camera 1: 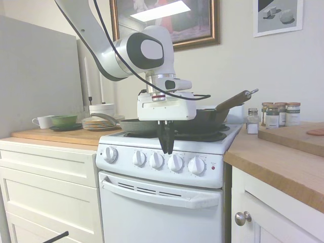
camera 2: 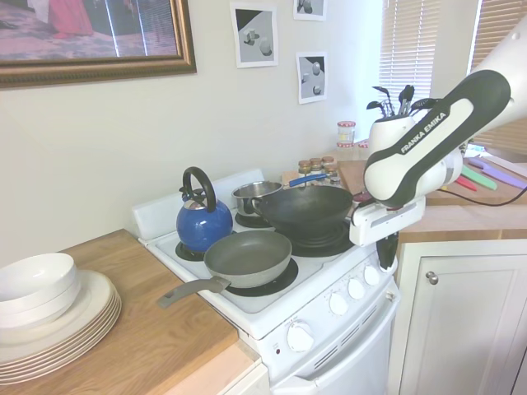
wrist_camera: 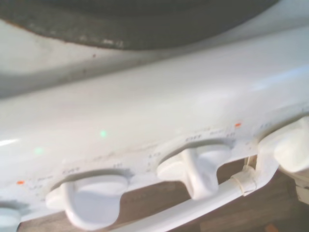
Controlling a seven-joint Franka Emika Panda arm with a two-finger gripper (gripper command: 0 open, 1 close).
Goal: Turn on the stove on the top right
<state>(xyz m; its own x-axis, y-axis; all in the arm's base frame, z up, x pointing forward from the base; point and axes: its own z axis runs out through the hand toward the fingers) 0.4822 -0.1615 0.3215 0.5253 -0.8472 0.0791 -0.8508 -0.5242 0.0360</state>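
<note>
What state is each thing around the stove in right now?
gripper: fingers together, tips just above the knob row, touching nothing.
stove knobs: all five ungripped.
red light: cannot tell if lit.
oven door: closed.
wok: on a right burner.
frying pan: on front burner.

Blue kettle [camera 2: 202, 220], skillet [camera 2: 248, 257], wok [camera 2: 303, 210], stacked plates [camera 2: 62, 323].

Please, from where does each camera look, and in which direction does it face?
First exterior view: low, in front of the stove, facing its knobs; arm and claw show.
Second exterior view: above the counter beside the stove, looking across the burners; arm shows.
Wrist view: above the knob panel, looking down; no body.
All share the knobs.
</note>
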